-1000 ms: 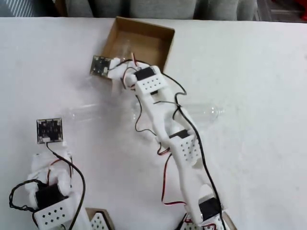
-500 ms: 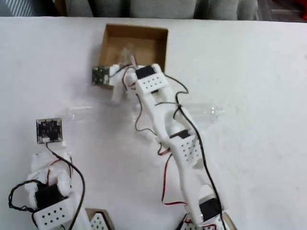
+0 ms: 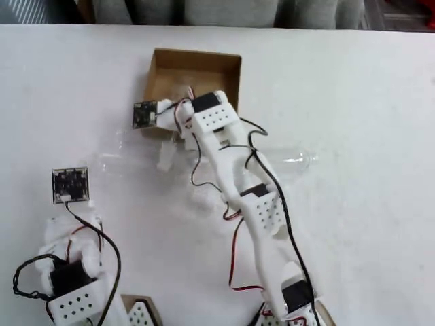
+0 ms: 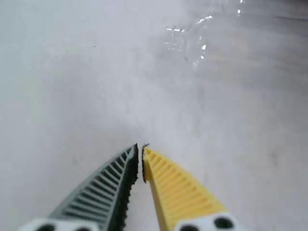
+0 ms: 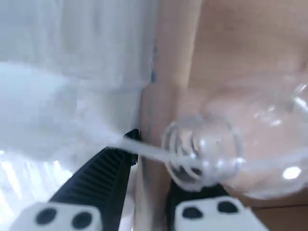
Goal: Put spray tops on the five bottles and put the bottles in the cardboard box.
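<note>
The cardboard box [image 3: 197,56] stands open at the far middle of the table. My right gripper [image 3: 165,144] is at its near left corner. In the right wrist view the box's brown wall [image 5: 156,96] runs between the fingers of that right gripper [image 5: 149,142], which is shut on it. A clear bottle [image 5: 211,154] with a bare threaded neck lies inside the box against that gripper. Two more clear bottles lie on the table, one [image 3: 126,161] left of the right arm and one [image 3: 289,159] right of it. My left gripper [image 4: 140,148] is shut and empty over bare table.
The left arm [image 3: 68,272] sits folded at the near left corner, its square camera board [image 3: 70,185] facing up. The right arm [image 3: 251,204] stretches diagonally across the middle. A clear bottle glints [image 4: 192,38] ahead of the left gripper.
The box has turned from skewed to square and slid toward the near side, together with the right gripper. The left arm has kept still.
</note>
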